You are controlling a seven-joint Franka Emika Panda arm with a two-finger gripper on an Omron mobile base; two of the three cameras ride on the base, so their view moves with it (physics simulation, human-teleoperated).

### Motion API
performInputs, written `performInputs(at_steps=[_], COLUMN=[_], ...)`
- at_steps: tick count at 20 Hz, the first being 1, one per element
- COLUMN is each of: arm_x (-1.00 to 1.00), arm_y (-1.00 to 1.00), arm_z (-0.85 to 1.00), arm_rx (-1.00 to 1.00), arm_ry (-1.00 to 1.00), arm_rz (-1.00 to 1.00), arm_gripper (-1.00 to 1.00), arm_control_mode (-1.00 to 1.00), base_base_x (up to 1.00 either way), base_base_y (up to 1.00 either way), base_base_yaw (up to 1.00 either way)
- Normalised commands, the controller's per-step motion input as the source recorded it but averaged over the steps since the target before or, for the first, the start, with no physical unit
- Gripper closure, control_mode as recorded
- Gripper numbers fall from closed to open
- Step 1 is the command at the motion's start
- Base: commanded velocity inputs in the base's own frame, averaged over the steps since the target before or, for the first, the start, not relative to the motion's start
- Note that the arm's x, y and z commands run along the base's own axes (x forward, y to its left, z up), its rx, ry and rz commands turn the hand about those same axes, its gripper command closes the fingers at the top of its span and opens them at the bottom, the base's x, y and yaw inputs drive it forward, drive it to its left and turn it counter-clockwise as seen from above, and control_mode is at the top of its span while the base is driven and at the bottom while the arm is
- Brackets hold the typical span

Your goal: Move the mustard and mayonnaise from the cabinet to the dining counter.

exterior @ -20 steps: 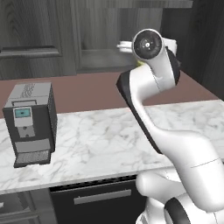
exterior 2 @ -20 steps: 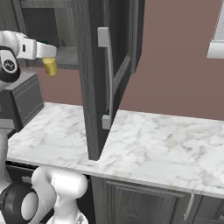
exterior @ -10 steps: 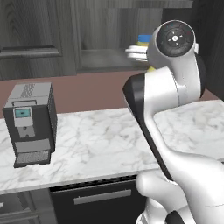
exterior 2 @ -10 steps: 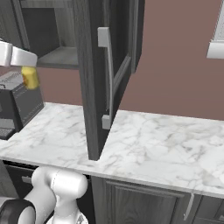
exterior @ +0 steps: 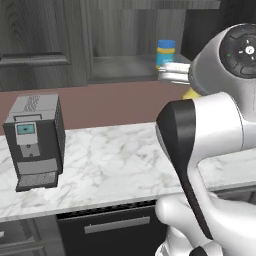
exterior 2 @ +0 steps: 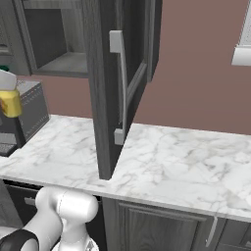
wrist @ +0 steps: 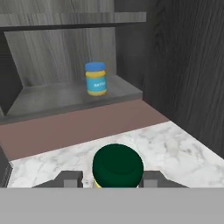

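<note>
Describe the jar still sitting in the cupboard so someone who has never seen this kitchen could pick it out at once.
Find the open dark grey wood-grain cabinet on the wall above the marble worktop. On its grey inner shelf, near the front edge, stands the mayonnaise. It is a squat round jar with a blue lid, a blue label band and a pale yellow body, alone on that shelf.

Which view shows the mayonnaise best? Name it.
The hand view: the mayonnaise stands whole on the cabinet shelf, blue lid and label band plain. The left base view shows it partly hidden behind the arm.
</note>
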Motion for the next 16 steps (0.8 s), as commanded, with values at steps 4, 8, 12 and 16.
performInputs(at_steps=[4, 8, 12, 16], arm_x=[-0.86, -0.87, -0.39, -0.38], arm_y=[-0.11, -0.33, -0.17, -0.06], arm_z=[-0.16, -0.08, -0.04, -0.02], arm_rx=[0.00, 0.03, 0.00, 0.00], arm_ry=[0.00, 0.00, 0.00, 0.00], arm_rz=[0.02, 0.03, 0.01, 0.00], arm_gripper=[1.00, 1.00, 1.00, 1.00], arm_control_mode=[-1.00, -1.00, -1.00, -1.00], base_base_x=[0.00, 0.00, 0.00, 0.00], base_base_y=[0.00, 0.00, 0.00, 0.00], base_base_yaw=[0.00, 0.00, 0.00, 0.00])
